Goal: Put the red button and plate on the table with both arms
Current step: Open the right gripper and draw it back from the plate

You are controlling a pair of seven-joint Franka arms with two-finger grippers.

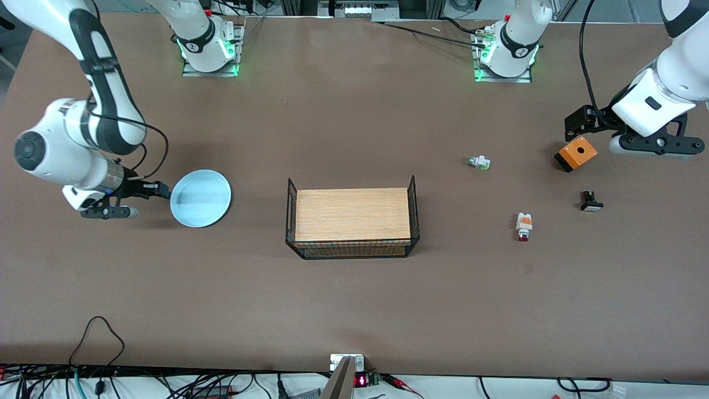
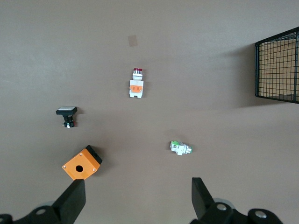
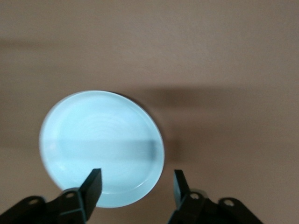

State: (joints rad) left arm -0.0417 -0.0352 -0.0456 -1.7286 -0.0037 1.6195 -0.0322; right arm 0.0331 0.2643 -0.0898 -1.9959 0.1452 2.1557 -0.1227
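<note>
The pale blue plate [image 1: 200, 198] lies flat on the brown table [image 1: 354, 127] toward the right arm's end. My right gripper [image 1: 159, 190] is open at the plate's rim. In the right wrist view [image 3: 135, 186] one finger is over the plate [image 3: 102, 147] and the other is outside the rim. The red button [image 1: 524, 226] lies on the table toward the left arm's end. My left gripper [image 1: 579, 123] is open and empty, up over the table beside an orange box. In the left wrist view [image 2: 138, 198] the red button [image 2: 136, 85] is well clear of it.
A wood-topped black wire rack [image 1: 352, 221] stands mid-table. Around the red button lie an orange box with a hole [image 1: 576, 154], a green-tipped white part [image 1: 478, 162] and a black part with a white cap [image 1: 591, 201]. Cables run along the table's near edge.
</note>
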